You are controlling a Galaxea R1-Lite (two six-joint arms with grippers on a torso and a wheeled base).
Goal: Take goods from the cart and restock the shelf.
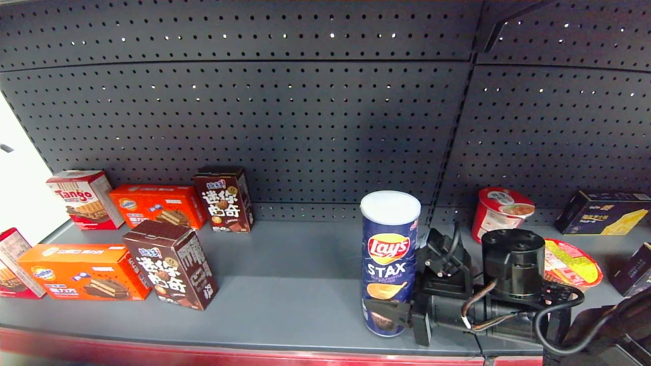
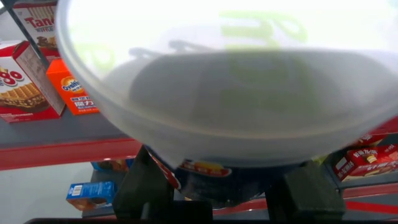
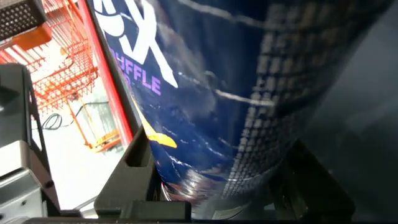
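Chip can (image 1: 389, 262) stands upright near the shelf's (image 1: 285, 284) front edge, right gripper (image 1: 394, 312) clamped round its base, while the left wrist view has the left gripper (image 2: 224, 190) holding a second can (image 2: 230, 93), and the right wrist view catches an orange cart (image 3: 68, 81).

Open shelf (image 1: 285, 284) floor between brown box (image 1: 173, 264) and upright chip can (image 1: 389, 259).

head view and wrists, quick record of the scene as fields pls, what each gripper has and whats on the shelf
shelf: grey deck, pegboard back
chips can: upright, white lid, base at the deck
right gripper: shut low on chips can
left gripper: shut on second can, out in front of the shelf
shelf left: snack boxes, two rows
shelf right: cups, dark boxes beside
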